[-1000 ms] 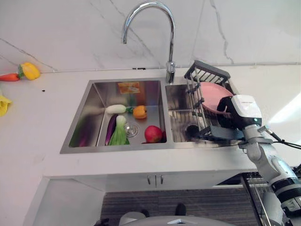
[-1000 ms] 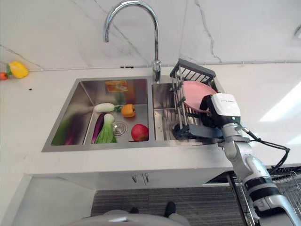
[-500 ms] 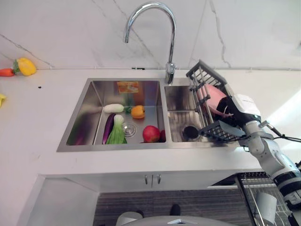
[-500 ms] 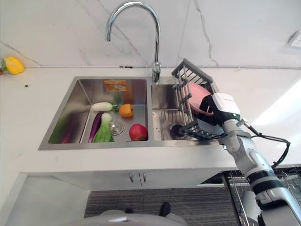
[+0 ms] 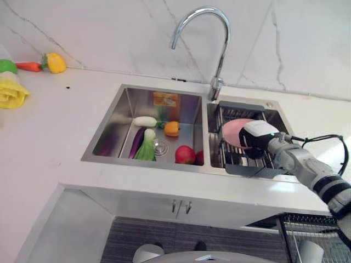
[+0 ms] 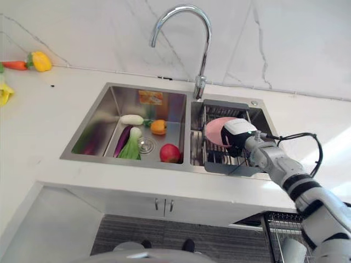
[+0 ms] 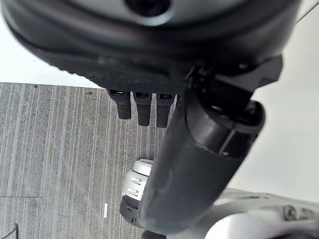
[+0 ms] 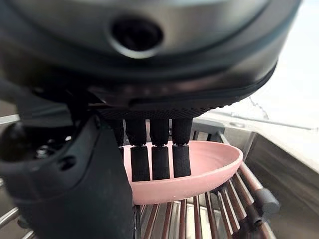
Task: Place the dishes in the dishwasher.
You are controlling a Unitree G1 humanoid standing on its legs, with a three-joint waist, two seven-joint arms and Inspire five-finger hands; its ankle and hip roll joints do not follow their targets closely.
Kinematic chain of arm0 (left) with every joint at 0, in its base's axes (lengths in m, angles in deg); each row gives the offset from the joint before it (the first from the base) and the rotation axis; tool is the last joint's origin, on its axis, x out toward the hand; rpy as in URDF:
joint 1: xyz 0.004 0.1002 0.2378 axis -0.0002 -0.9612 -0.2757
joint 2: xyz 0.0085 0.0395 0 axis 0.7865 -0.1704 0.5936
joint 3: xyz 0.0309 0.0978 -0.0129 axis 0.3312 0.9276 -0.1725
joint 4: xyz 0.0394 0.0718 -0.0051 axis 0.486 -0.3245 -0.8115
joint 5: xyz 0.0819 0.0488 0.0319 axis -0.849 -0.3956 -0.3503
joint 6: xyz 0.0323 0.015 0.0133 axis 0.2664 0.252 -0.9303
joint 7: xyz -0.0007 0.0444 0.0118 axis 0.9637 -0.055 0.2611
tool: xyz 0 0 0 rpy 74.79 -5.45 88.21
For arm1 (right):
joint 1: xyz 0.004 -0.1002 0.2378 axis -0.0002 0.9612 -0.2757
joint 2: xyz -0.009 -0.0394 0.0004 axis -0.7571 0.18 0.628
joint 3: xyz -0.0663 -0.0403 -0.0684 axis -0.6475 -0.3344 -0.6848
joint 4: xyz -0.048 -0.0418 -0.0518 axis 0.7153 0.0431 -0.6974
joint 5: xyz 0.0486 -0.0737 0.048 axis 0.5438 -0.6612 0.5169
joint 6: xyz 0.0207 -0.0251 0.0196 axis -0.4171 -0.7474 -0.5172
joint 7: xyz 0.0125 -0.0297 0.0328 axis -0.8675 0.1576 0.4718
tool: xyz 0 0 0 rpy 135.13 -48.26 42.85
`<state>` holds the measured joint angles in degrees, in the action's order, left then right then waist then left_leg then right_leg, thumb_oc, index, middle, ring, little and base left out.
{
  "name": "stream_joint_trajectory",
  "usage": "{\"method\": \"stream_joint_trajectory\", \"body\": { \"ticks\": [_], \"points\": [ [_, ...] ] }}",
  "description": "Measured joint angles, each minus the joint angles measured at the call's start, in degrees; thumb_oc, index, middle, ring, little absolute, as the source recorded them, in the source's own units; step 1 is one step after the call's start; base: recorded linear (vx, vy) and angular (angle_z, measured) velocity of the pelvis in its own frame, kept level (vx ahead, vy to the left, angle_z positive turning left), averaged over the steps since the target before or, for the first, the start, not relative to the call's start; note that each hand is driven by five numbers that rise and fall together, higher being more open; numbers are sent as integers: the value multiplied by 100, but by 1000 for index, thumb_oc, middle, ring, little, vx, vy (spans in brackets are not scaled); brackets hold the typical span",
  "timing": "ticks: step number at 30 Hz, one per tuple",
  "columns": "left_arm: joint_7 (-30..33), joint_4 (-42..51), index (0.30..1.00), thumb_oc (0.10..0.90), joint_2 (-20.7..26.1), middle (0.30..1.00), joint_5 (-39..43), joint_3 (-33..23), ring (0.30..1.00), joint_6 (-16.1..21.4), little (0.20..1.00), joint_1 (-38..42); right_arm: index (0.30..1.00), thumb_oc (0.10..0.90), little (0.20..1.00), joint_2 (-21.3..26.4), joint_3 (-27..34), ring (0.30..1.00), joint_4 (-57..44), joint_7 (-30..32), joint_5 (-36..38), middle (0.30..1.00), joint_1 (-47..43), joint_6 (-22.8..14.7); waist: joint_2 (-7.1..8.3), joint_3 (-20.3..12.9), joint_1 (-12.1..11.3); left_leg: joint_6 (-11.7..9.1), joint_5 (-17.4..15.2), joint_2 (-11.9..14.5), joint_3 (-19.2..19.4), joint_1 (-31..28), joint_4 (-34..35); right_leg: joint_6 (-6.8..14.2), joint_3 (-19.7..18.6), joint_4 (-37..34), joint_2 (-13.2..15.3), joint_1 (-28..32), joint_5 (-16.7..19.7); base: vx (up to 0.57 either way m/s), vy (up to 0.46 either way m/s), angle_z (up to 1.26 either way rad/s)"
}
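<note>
Starting nearest: the left hand (image 7: pixel 149 59) hangs over the floor, fingers (image 7: pixel 142 107) relaxed, holding nothing. At 5 o'clock in the head views we see a wire basket (image 5: pixel 312 233) below the surface (image 5: pixel 49 142), likely the dishwasher's.

At 3 o'clock the right hand (image 5: pixel 251 148) reaches into the dish rack (image 5: pixel 249 171) in the sink's (image 5: pixel 123 118) right basin. In its wrist view the fingers (image 8: pixel 160 162) curl over the pink plate's (image 8: pixel 209 174) rim with the thumb close by. We read that as a grip on the plate.

Change: half a second ago the rack was tipped up with the hand; now it sits level in the basin. The camera shifted too. So we judge the plate is being set down in the rack and is about to be let go.

Farther, at 11 o'clock, vegetables and an apple (image 5: pixel 185 154) lie in the left basin; the faucet (image 5: pixel 219 49) stands at 12.
</note>
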<state>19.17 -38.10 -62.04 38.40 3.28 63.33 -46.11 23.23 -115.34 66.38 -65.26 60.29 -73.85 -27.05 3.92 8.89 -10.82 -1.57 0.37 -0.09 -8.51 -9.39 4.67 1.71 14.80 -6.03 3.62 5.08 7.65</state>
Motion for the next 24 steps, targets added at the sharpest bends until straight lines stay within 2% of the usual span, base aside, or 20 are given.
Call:
{"method": "stream_joint_trajectory", "body": {
  "ticks": [2,3,4,5,9,13,16,18,21,24],
  "points": [
    [12,-50,900,800,-4,900,33,4,900,-3,900,22,300,400,300,-486,472,300,393,107,17,300,57,45,1,1,4,-2,3,-5,-24,26,-18,0,42,0,11,-1,0,-4,7,10],
    [22,-44,900,800,-3,900,36,21,900,-3,900,51,862,775,862,-671,634,862,551,179,55,862,76,94,-1,2,1,-3,3,-13,-34,40,-30,0,51,2,17,-6,0,-2,7,6],
    [39,-98,900,800,2,900,47,32,900,-12,900,58,900,800,900,-997,1062,900,871,303,136,900,126,116,10,-5,-2,-10,-2,-11,-43,50,-49,-1,60,0,19,-3,-1,-5,0,4],
    [39,-107,900,800,8,900,55,29,900,-10,900,61,900,800,900,-1344,1447,900,1142,470,265,900,144,174,27,-16,0,-13,-4,-10,-44,50,-56,-2,63,0,15,1,-1,0,0,0],
    [66,-133,900,800,12,900,119,43,900,-15,900,115,900,800,900,-1375,1465,900,1175,682,710,900,143,327,24,-17,-30,-9,-2,-26,-46,59,-59,6,67,1,39,-2,5,0,0,0],
    [99,-138,900,800,-20,900,226,40,900,-33,900,147,900,800,900,-1610,2134,900,921,1042,1273,900,376,507,-52,-11,-40,6,8,-33,-63,66,-50,10,82,1,46,-3,10,-1,2,1],
    [108,-120,900,800,-23,900,227,-37,900,-92,900,164,900,800,900,-1537,2184,900,566,1176,1325,900,628,521,-108,-20,-32,13,14,-32,-83,66,-40,7,96,1,44,-3,7,1,-3,4],
    [177,-77,900,800,-47,900,221,-57,900,-128,900,166,900,800,900,-1492,2430,900,-55,1285,1338,900,1004,606,-205,-20,5,48,39,-33,-121,61,-26,3,111,0,44,2,4,6,-1,4],
    [196,-4,900,800,-97,900,219,-62,900,-129,900,163,900,800,900,-1488,2665,900,-424,1399,1402,900,1280,625,-281,-27,27,57,50,-34,-129,49,-11,-2,117,-1,45,6,1,1,0,1],
    [196,77,900,800,-128,900,219,-60,900,-129,900,166,900,800,900,-1509,2814,900,-424,1414,1719,900,1289,617,-321,-20,50,54,54,-34,-122,37,-7,0,113,-1,44,11,0,0,0,0]
  ]
}}
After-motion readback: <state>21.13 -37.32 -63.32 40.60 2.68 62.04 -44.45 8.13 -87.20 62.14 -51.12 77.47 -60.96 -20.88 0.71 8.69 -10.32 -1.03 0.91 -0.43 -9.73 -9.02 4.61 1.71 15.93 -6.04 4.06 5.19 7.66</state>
